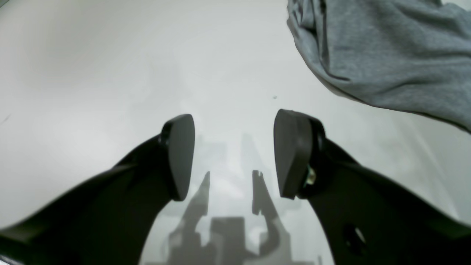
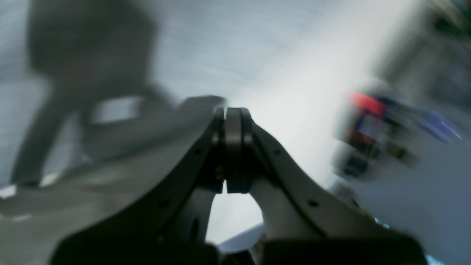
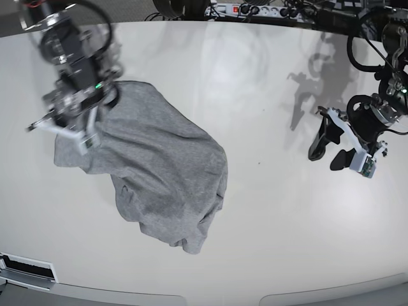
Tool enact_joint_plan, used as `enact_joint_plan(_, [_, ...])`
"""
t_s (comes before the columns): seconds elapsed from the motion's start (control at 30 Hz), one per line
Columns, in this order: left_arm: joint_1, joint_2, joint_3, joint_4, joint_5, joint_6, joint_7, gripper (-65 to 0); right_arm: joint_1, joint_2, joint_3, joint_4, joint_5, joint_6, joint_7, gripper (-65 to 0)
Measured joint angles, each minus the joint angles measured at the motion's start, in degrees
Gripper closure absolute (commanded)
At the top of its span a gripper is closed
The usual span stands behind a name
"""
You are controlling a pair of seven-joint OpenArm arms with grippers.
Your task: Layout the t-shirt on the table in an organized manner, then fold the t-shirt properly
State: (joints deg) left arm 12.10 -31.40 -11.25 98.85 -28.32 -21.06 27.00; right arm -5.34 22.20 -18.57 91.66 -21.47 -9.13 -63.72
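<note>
T-shirt (image 3: 159, 172), heather-grey, lies crumpled in a loose heap on the white worktop (image 3: 268, 210), its near end a bunched fold, its far end resting under the right hand (image 3: 67, 124). Soft, light knit, I'd say: it will drape and drag rather than slide stiffly, so a hem or sleeve edge looks the best purchase. That right hand is clamped tight above the shirt's far-left corner and holds no cloth. Well off to the shirt's side, the left hand (image 3: 338, 146) hovers, partly open and carrying nothing.
</note>
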Motion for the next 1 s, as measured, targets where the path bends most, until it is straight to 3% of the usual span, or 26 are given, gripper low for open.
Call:
enact_joint_plan(0.07, [0.13,0.00,0.00,0.00,0.02,-0.20,0.09,-35.6,1.66,2.23,3.82,0.59,1.01,-2.45,5.42,0.0])
enact_joint_plan(0.13, [0.28,-0.07,-0.02,0.00,0.02,0.00,0.07,-35.6,2.16,2.95,7.91,0.85,5.35,-0.55,11.17,0.0])
enact_joint_plan(0.2, [0.31,-0.02,-0.02,0.00,0.02,0.00,0.09,-35.6,2.86,2.56,10.47,0.68,15.37,6.47,13.99,0.0])
enact_joint_plan(0.37, [0.28,-0.04,0.00,0.00,0.00,0.00,0.09,-35.6,10.32,1.75,11.82,0.42,42.36,28.28,20.96,0.0])
enact_joint_plan(0.43, [0.28,-0.07,-0.02,0.00,0.00,0.02,0.09,-35.6,13.31,-0.79,12.04,0.66,48.19,34.42,21.55,0.0])
enact_joint_plan(0.5, [0.28,-0.04,-0.02,0.00,0.00,0.00,0.09,-35.6,14.86,-4.96,12.00,0.24,49.53,38.25,21.46,0.0])
enact_joint_plan(0.63, [0.31,-0.04,0.00,0.00,-0.02,0.00,0.28,-35.6,17.38,-13.64,10.19,-5.53,40.89,38.95,19.04,0.0])
enact_joint_plan(0.73, [0.28,-0.07,-0.02,0.00,0.00,0.00,0.55,-35.6,20.02,-17.64,6.36,-12.92,37.00,37.44,19.93,0.0])
enact_joint_plan(1.0, [0.28,-0.07,-0.02,0.00,0.00,0.00,1.14,-35.6,25.70,-24.37,-3.67,-38.95,22.49,24.15,30.80,0.0])
